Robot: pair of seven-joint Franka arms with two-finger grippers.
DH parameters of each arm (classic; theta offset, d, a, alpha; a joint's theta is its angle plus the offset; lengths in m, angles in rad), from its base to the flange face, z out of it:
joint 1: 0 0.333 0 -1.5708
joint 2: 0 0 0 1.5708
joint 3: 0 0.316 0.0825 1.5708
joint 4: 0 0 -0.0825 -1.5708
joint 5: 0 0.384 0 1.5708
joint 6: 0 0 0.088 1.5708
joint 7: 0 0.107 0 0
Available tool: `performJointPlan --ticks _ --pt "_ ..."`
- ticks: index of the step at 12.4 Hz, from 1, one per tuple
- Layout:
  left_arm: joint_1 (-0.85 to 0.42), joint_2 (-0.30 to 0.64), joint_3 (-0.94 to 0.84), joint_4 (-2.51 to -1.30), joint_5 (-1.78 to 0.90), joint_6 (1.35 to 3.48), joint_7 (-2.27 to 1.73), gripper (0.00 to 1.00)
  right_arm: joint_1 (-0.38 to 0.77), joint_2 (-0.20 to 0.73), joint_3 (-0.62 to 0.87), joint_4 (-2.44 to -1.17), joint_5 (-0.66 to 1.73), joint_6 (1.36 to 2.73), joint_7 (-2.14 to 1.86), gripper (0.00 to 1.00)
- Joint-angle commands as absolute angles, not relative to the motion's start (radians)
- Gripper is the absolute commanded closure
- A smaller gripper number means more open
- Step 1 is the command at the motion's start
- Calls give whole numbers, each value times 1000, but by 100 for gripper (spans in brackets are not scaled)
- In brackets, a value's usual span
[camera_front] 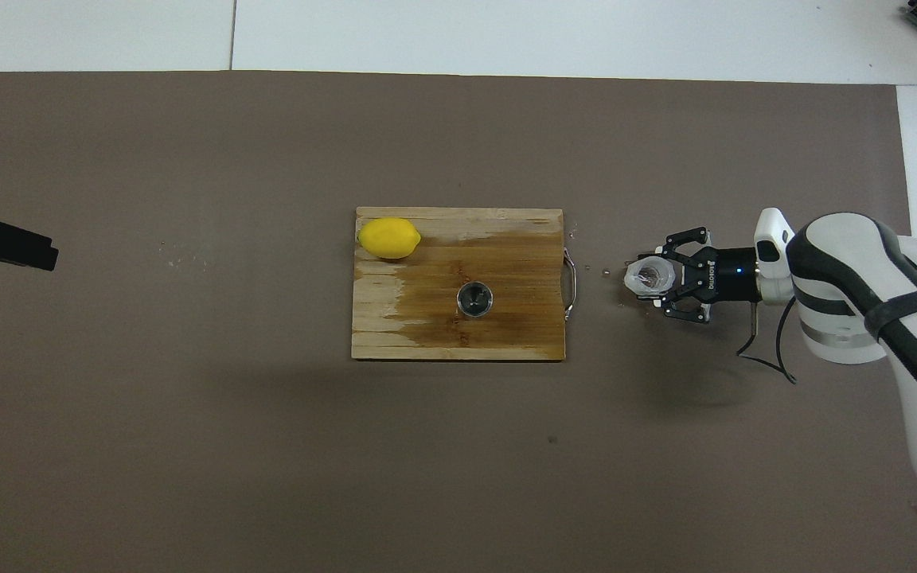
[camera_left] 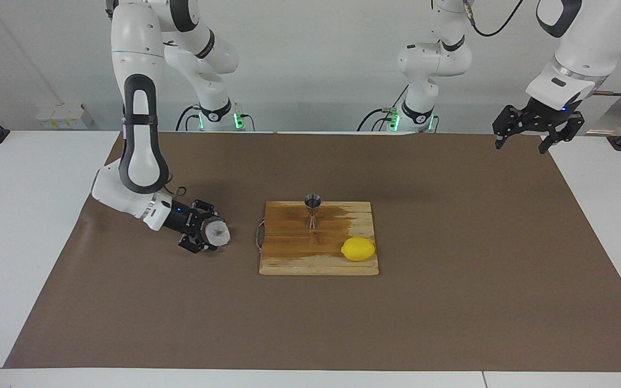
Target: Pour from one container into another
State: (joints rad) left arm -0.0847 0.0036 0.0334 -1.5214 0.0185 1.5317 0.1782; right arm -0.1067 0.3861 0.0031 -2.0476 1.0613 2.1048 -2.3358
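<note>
Right gripper (camera_left: 209, 235), low over the brown mat (camera_left: 450, 302) and reaching sideways toward the cutting board (camera_left: 299, 258), with its fingers open around the translucent cup (camera_left: 216, 233). The cup is tipped, its bottom facing the camera across the table; in the overhead view something brownish shows through the cup (camera_front: 649, 276), which lies just beside the board's metal handle (camera_front: 571, 284) without touching it, toward the right arm's end of the table. A few small droplets or crumbs dot the mat between cup and handle.

Steel jigger (camera_left: 312, 210), upright on the cutting board near the edge nearer to the robots, its open upper cone seen as a dark circle from above (camera_front: 475, 299). It stands on a darker, wet-looking patch of the wood. Lemon (camera_left: 358, 249), also on the board, at the corner farther from the robots and toward the left arm's end, apart from the jigger.

Left gripper (camera_left: 523, 139), raised over the middle of the mat's end edge well away from the board, fingers spread and holding nothing; this arm waits.
</note>
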Motion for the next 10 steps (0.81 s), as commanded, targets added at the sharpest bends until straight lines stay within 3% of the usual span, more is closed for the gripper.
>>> performJointPlan --ticks 1,6,10 --pt "-80 -8 34 -1532 12 1522 179 0 -109 336 3 -2072 1079 2102 -2269 0" --pt "-80 -9 34 -1532 12 1522 179 0 -77 122 8 -2068 754 2070 -1805 0" --pt "-80 -8 34 -1532 12 1522 179 0 -78 87 6 -2031 452 2036 -1375 0"
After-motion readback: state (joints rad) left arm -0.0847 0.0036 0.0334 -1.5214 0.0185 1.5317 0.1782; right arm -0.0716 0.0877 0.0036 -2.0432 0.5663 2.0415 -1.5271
